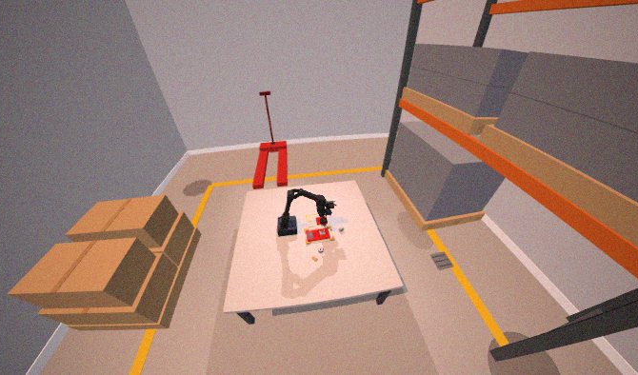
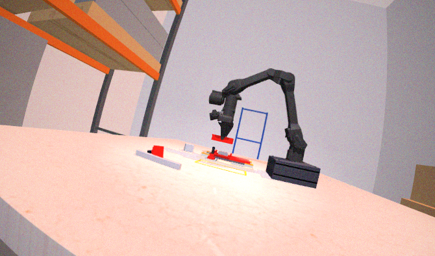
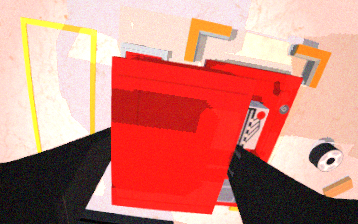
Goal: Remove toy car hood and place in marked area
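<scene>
The hood (image 1: 318, 222) (image 2: 222, 140) (image 3: 165, 165) is a flat red panel. My gripper (image 1: 323, 221) (image 2: 223, 138) (image 3: 172, 140) is shut on it, with a finger at each side. The hood hangs in the air, clear above the red toy car (image 1: 317, 235) (image 2: 240, 159) (image 3: 275, 120). The car's grey and white engine part shows beside the hood in the wrist view. The marked area (image 2: 221, 168) (image 3: 32, 90) is a yellow outline on the table, left of the hood in the wrist view. Its lower end is hidden there by the left finger.
Orange corner brackets (image 3: 211, 28) (image 3: 321, 54) stand around the car. A black and white wheel (image 1: 321, 249) (image 3: 326, 156) and an orange block (image 1: 314, 259) (image 3: 338, 186) lie nearby. A grey block (image 2: 189, 147) and a red part (image 2: 158, 151) behind a grey bar (image 2: 159, 160) also stand on the table.
</scene>
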You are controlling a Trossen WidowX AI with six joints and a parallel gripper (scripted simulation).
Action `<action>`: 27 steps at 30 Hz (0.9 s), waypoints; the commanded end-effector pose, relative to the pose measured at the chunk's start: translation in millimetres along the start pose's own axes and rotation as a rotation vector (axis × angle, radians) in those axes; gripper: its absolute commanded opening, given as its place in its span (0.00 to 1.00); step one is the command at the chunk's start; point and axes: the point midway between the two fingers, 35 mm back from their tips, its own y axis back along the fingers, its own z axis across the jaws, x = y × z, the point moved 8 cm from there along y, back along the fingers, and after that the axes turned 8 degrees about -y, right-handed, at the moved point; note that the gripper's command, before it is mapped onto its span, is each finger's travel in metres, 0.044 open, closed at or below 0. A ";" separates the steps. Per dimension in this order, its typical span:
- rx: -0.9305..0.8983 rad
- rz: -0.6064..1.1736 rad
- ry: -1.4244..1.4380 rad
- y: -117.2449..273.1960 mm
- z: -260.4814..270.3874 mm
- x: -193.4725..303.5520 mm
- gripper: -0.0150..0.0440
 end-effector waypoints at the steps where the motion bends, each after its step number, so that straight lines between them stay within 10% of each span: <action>1: 0.002 -0.006 0.001 2.4 14.6 2.9 0.25; 27: -0.009 -0.004 0.003 6.6 104.1 33.5 0.25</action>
